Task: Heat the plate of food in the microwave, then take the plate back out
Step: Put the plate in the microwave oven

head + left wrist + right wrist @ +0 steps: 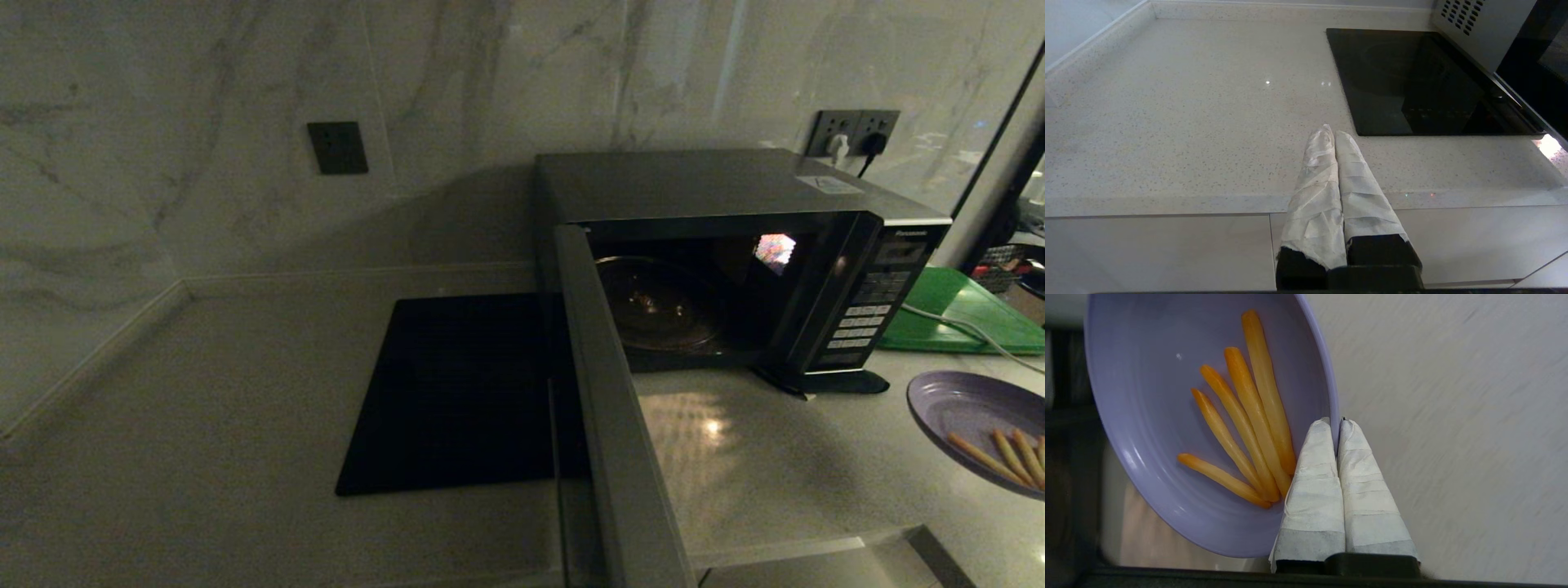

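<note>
Lavender plate of food [1167, 416] (tool-pinched rim)

Pale speckled countertop [204, 392]; on it the microwave [735, 245], a black cooktop [457, 392] just left of that, green board [963, 314] right.

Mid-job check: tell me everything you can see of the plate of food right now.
The plate of food is a round, shallow, pale lavender dish, glossy like plastic or glazed ware, carrying five thin orange stick-shaped pieces lying together. The right gripper is shut on its rim, one finger inside and one outside. In the head view it sits at the far right, in front of the microwave, whose door stands open; the plate is not inside.
</note>
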You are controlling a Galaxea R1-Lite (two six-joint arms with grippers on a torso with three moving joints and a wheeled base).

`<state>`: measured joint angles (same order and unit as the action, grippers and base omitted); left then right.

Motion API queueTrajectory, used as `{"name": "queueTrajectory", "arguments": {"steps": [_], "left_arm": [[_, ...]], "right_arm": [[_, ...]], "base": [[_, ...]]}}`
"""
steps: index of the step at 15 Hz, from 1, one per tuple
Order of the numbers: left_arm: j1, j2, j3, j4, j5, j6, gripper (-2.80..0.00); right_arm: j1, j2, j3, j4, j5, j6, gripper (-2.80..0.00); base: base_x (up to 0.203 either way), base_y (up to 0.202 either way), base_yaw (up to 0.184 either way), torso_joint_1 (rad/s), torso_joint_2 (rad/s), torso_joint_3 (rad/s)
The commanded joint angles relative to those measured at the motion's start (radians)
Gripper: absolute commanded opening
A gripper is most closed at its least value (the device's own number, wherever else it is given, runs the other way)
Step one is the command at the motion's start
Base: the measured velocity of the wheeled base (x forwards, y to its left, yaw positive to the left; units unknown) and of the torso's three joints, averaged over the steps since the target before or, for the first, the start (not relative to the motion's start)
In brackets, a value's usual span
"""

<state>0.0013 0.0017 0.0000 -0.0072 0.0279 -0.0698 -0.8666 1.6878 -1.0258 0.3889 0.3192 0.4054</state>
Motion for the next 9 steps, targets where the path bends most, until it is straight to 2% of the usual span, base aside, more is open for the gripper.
{"name": "queueTrajectory", "arguments": {"steps": [1,5,9], "left_arm": [[0.000,0.000,0.000,0.000,0.000,-0.001,-2.80],[0.000,0.000,0.000,0.000,0.000,-0.001,-2.80],[0.000,0.000,0.000,0.000,0.000,-0.001,-2.80]], "right_arm": [[0.045,-0.082,0.035,0.016,0.027,-0.020,-2.80],[0.170,-0.156,0.112,0.022,0.033,-0.025,-2.80],[0.340,-0.197,0.138,0.022,0.032,0.012,-2.80]], "base": [[0.000,0.000,0.000,0.000,0.00,0.000],[0.000,0.000,0.000,0.000,0.00,0.000],[0.000,0.000,0.000,0.000,0.00,0.000]]}}
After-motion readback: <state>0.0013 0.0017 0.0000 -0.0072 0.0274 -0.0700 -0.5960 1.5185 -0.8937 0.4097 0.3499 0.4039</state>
